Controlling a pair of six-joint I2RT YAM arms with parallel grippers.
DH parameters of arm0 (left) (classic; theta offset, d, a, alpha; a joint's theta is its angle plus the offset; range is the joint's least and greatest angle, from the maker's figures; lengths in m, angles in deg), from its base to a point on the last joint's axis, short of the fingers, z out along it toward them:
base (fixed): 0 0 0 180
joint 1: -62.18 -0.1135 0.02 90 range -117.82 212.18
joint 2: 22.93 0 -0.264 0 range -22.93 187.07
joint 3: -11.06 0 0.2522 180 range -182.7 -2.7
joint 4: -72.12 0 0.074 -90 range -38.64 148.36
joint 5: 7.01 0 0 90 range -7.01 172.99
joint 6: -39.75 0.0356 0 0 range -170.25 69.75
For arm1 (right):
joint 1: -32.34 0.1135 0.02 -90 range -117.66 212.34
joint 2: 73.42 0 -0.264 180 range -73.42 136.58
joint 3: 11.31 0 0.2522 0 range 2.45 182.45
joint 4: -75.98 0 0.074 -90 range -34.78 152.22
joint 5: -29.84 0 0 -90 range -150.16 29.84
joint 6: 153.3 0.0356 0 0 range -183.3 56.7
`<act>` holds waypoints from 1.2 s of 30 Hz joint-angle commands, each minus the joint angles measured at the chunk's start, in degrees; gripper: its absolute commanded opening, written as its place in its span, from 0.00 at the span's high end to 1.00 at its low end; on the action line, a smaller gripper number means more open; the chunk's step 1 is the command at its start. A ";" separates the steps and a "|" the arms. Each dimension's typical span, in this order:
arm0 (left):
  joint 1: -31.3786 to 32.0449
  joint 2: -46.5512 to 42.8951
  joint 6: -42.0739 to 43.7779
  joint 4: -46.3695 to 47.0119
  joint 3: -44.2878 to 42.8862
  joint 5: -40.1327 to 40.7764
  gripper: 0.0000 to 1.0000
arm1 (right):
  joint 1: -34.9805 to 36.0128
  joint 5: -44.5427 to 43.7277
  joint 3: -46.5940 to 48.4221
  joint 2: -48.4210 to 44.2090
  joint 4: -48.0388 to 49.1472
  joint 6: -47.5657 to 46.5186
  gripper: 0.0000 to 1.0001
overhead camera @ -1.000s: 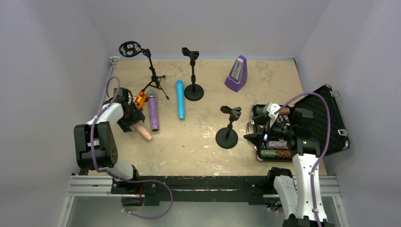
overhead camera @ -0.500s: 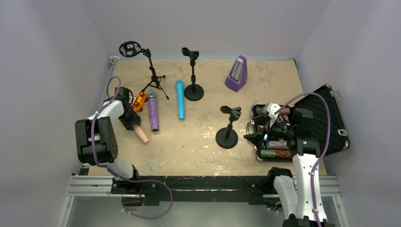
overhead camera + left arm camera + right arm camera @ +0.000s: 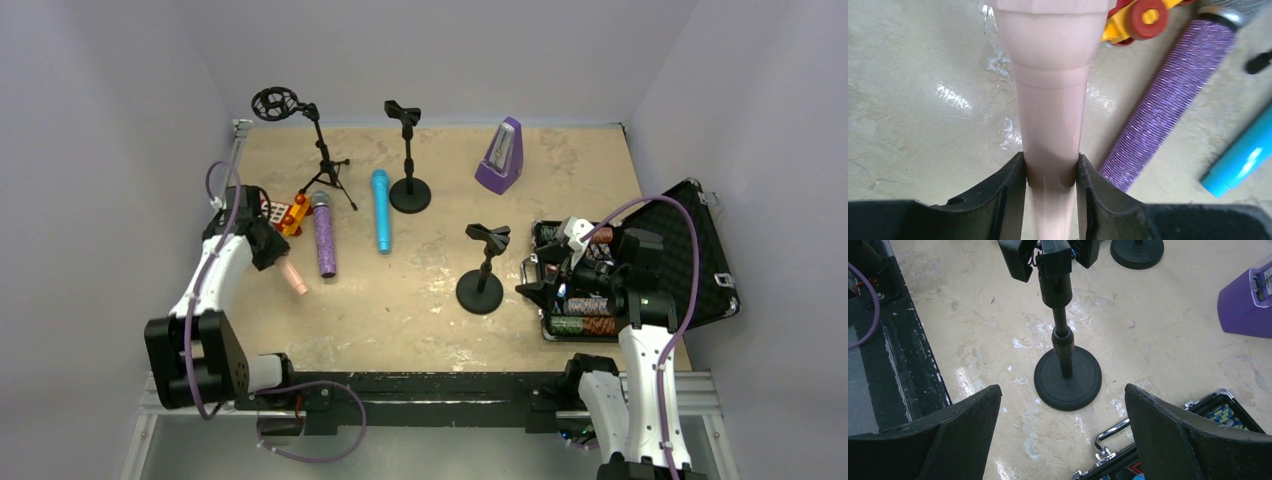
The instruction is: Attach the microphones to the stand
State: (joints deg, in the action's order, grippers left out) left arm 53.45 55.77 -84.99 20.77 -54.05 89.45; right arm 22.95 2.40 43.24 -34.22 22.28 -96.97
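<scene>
My left gripper is shut on the pale pink microphone, gripping its handle with both pads tight against it. The glittery purple microphone lies just right of it, also in the left wrist view. The sky-blue microphone lies further right; its end shows in the left wrist view. Three black stands are on the table: a tripod stand, a round-base stand at the back, and a near one. My right gripper is open and empty, facing the near stand.
A purple pyramid metronome stands at the back right, and shows in the right wrist view. An open black case with coloured items lies at the right edge. An orange-yellow toy sits by the purple microphone's head. Walls enclose the table.
My left gripper has moved almost straight up, and the pink microphone has moved up with it. The right arm has not moved.
</scene>
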 commanded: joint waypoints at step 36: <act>8.26 -56.95 2.42 16.36 15.64 -45.05 1.00 | -0.27 -10.02 17.70 2.38 -29.55 -15.01 0.03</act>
State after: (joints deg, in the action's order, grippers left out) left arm 60.27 0.43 -81.12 31.26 -38.55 48.21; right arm 22.91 -5.57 57.28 -31.42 -1.92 -109.76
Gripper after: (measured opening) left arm 0.403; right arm 0.969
